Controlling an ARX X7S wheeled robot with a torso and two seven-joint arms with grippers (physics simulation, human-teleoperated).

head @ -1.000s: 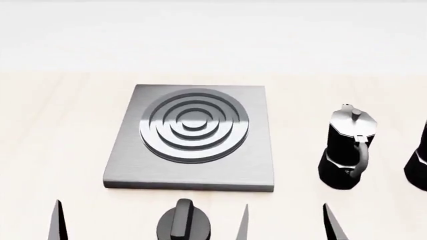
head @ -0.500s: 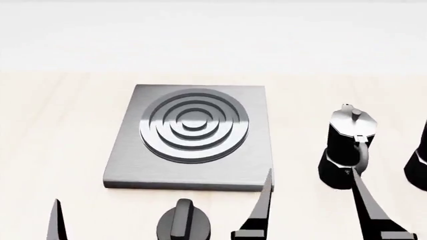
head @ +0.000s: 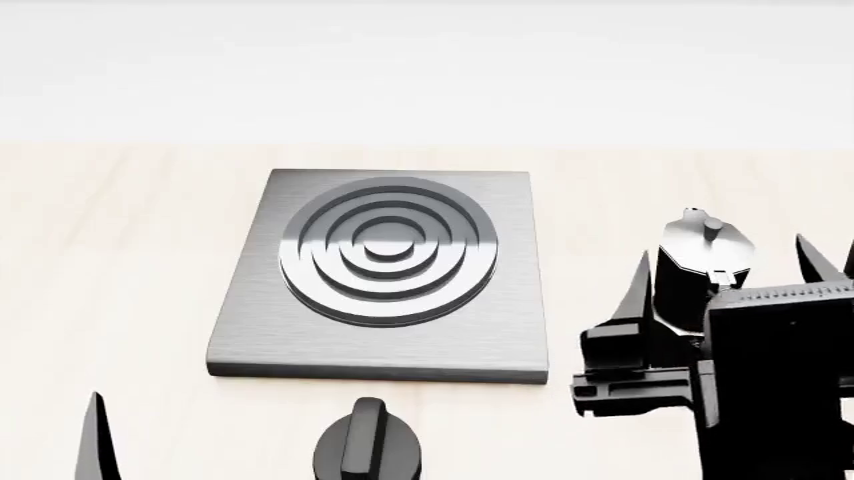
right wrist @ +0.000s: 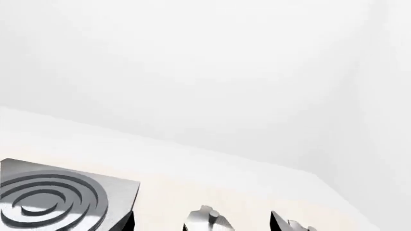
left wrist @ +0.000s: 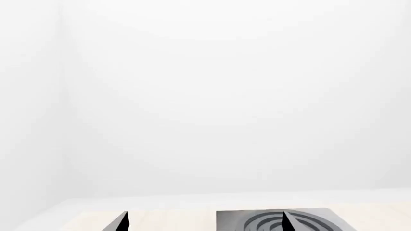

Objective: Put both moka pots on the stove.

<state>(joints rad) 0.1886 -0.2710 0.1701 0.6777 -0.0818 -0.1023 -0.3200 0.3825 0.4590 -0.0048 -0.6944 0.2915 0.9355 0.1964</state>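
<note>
One moka pot (head: 697,250), black with a silver lid, stands on the table right of the stove (head: 387,265). My right gripper (head: 727,275) is open, and its dark fingers (head: 641,292) flank this pot without visibly touching it. In the right wrist view the pot's lid (right wrist: 209,221) shows between the tips of the right gripper (right wrist: 203,224). A second moka pot's lid (right wrist: 299,226) peeks out just beyond one finger; the right arm hides it in the head view. The left gripper (left wrist: 205,225) is open and empty, with the stove (left wrist: 257,221) ahead of it.
A low round black knob (head: 367,452) sits on the table in front of the stove's near edge. One left finger (head: 94,440) pokes up at the lower left. The pale wooden table (head: 120,250) runs back to a white wall.
My right gripper has advanced from the bottom edge up to the nearer moka pot, its body now hiding the second pot. The left finger has stayed at about the same height in the head view.
</note>
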